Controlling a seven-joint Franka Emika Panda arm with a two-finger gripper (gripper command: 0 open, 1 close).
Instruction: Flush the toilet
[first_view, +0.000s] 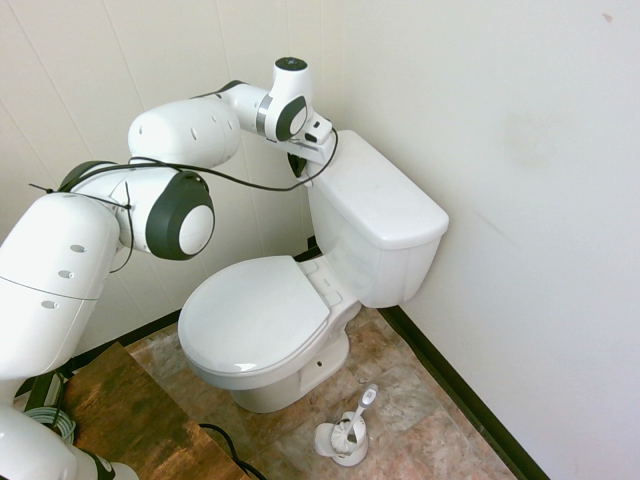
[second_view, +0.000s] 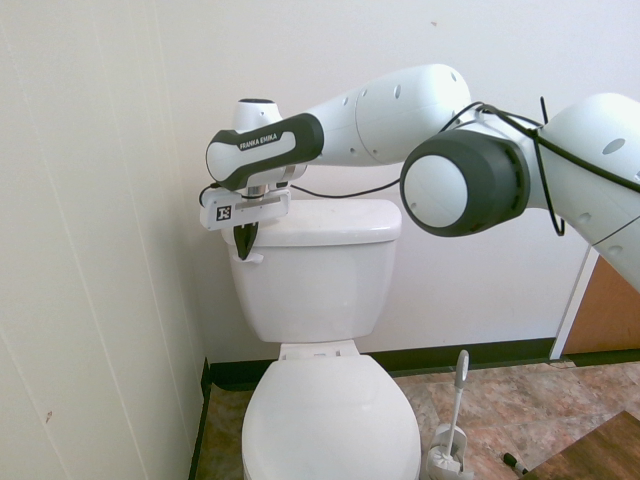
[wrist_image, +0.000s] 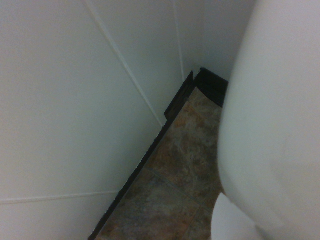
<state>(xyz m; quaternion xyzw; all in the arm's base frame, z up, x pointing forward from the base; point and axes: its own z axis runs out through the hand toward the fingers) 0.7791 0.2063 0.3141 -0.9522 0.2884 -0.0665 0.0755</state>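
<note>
One arm, one toilet, one toilet brush.
The toilet (first_view: 300, 310) fills the centre of the first exterior view, seat lid down, its one tank (second_view: 315, 265) against the back wall. The single pincer (second_view: 246, 243), clenched with nothing between its fingers, points down at the tank's upper left corner beside the flush lever (second_view: 252, 258). One toilet brush (first_view: 345, 432) stands on the floor at lower centre.

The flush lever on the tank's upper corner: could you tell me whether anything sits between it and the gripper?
Nothing visible does. The shut gripper hangs right at the flush lever on the toilet tank's front corner beside the wall; the pictures cannot settle whether they touch.
</note>
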